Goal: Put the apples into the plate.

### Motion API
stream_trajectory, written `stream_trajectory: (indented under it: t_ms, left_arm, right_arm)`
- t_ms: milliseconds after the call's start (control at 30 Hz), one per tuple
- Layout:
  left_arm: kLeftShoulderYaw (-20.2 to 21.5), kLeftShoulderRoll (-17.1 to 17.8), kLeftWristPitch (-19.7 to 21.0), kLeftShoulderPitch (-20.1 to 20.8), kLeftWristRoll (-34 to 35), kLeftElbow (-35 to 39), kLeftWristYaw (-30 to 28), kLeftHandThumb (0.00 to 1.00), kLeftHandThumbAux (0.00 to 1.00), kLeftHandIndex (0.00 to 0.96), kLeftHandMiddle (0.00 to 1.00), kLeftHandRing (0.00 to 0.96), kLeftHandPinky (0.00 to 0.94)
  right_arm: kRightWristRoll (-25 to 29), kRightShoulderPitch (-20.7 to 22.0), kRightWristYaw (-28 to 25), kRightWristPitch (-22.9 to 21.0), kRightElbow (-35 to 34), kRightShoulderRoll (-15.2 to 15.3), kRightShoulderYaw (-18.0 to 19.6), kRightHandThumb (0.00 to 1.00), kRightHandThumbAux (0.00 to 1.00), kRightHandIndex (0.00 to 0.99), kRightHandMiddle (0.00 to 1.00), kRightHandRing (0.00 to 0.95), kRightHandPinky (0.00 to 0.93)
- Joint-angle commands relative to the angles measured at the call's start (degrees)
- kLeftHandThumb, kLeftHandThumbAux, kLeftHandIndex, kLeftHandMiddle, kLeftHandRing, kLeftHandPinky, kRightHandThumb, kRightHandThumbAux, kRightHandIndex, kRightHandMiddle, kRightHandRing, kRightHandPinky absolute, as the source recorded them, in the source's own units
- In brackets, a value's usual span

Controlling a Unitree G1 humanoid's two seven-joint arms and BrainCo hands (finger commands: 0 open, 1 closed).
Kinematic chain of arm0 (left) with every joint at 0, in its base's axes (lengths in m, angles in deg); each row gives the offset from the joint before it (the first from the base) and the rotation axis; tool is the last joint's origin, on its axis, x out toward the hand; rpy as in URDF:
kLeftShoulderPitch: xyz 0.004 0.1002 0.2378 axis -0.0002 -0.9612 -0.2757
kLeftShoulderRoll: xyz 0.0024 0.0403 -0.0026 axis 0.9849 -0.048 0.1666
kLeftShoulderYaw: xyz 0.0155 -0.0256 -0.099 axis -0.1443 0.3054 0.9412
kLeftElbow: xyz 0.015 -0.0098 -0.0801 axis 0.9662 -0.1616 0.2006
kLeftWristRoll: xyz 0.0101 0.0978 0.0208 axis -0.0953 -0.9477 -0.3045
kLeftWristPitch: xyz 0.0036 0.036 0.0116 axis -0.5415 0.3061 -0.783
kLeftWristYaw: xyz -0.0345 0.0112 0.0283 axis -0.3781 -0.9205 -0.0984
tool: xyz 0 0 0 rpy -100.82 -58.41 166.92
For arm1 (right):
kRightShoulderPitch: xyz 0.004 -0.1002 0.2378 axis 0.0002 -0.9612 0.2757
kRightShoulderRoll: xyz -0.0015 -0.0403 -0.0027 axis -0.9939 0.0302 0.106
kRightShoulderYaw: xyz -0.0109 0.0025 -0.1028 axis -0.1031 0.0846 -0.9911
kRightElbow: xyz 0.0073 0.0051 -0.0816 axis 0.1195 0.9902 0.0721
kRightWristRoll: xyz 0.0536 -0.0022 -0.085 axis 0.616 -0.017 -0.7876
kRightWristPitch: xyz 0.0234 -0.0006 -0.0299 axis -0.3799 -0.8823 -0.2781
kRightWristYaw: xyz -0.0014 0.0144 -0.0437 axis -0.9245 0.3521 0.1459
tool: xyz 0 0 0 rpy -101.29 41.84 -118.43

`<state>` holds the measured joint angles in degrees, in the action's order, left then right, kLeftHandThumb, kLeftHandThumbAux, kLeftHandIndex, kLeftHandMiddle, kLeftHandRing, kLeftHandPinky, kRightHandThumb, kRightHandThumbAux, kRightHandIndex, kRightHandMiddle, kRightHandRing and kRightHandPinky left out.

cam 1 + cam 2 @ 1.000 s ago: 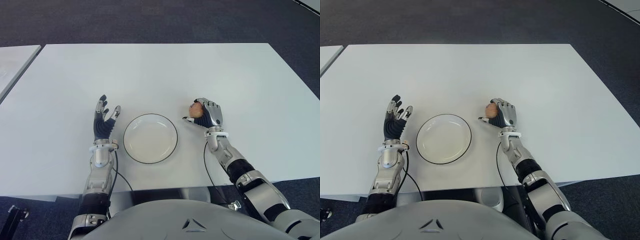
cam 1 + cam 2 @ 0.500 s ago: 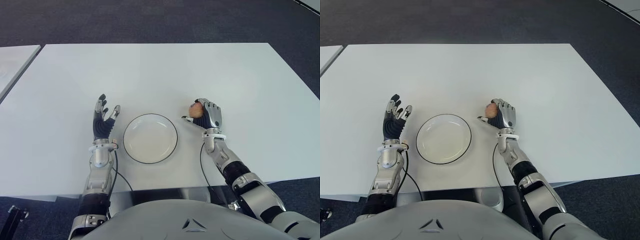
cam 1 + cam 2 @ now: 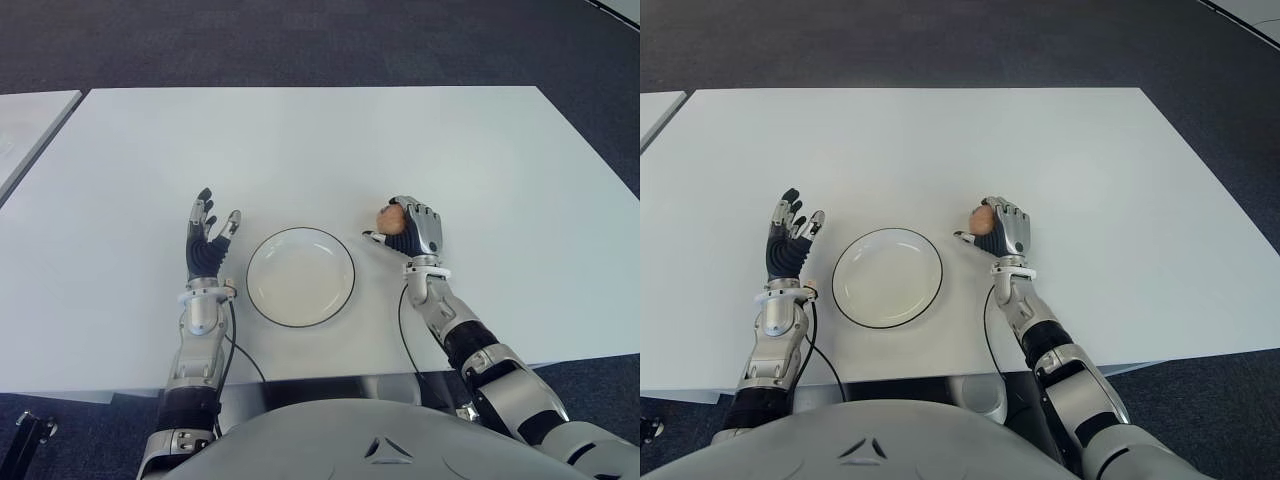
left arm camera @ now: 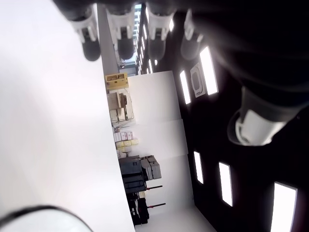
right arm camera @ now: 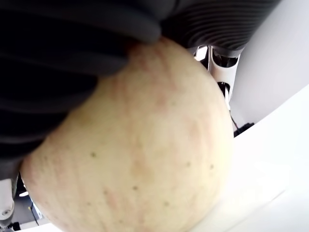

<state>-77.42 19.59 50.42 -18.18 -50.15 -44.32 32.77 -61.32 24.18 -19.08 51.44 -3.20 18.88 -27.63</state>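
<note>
On the wide white tabletop (image 3: 300, 140), a round white plate with a thin dark rim (image 3: 300, 277) sits between the two hands and holds nothing. To its right, close to the rim but apart from it, the robot's right hand (image 3: 412, 229) has its dark fingers (image 5: 72, 43) curled around a single pale yellow apple with faint red streaks (image 3: 391, 217); the fruit shows at the hand's plate-facing side, and in the right wrist view it fills most of the picture, pressed against the ribbed finger pads. Whether the apple touches the table cannot be told. The left hand (image 3: 208, 243) shows just to the left of the plate, palm toward the plate, its fingers (image 4: 91, 46) stretched out and spread apart, gripping nothing. Dark carpeted floor (image 3: 300, 40) surrounds the table.
</note>
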Motion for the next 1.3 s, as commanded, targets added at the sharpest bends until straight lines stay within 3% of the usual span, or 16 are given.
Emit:
stream_trajectory:
  t_ms: [33, 200, 467, 767, 967, 1300]
  left_arm:
    - [-0.2, -0.3, 0.7, -0.4, -0.4, 0.0, 0.2, 0.000, 0.560, 0.000, 0.001, 0.000, 0.016]
    - [-0.2, -0.4, 0.7, -0.2, -0.3, -0.2, 0.2, 0.000, 0.558, 0.000, 0.000, 0.000, 0.014]
    - [-0.1, -0.6, 0.7, 0.0, -0.3, -0.4, 0.3, 0.000, 0.562, 0.000, 0.000, 0.000, 0.013]
    - [-0.1, -0.7, 0.7, 0.0, -0.3, -0.6, 0.4, 0.000, 0.572, 0.000, 0.000, 0.000, 0.011]
    - [-0.1, -0.6, 0.6, 0.1, -0.5, -0.8, 0.4, 0.000, 0.573, 0.000, 0.000, 0.000, 0.009]
    - [-0.1, -0.7, 0.5, -0.1, -0.4, -0.8, 0.4, 0.000, 0.562, 0.000, 0.000, 0.000, 0.015]
  right_arm:
    - [1.6, 2.9, 2.0, 2.5, 1.7, -1.7, 1.4, 0.734, 0.715, 0.435, 0.998, 0.951, 0.909]
    - [5.6, 5.3, -0.6, 4.6, -0.8, -2.0, 4.9, 0.734, 0.715, 0.435, 0.998, 0.949, 0.906]
    - [11.8, 2.8, -2.8, 8.3, -7.7, -3.5, 9.8, 0.738, 0.713, 0.436, 0.998, 0.934, 0.899]
    - [19.4, 1.9, -7.7, 6.6, -15.7, -7.8, 15.3, 0.743, 0.711, 0.438, 0.981, 0.923, 0.892]
    - [25.9, 3.0, -12.2, 8.0, -17.2, -10.2, 19.1, 0.744, 0.710, 0.438, 0.978, 0.922, 0.894]
    - [30.0, 5.0, -17.0, 10.1, -19.1, -11.6, 22.3, 0.743, 0.711, 0.438, 0.982, 0.922, 0.901]
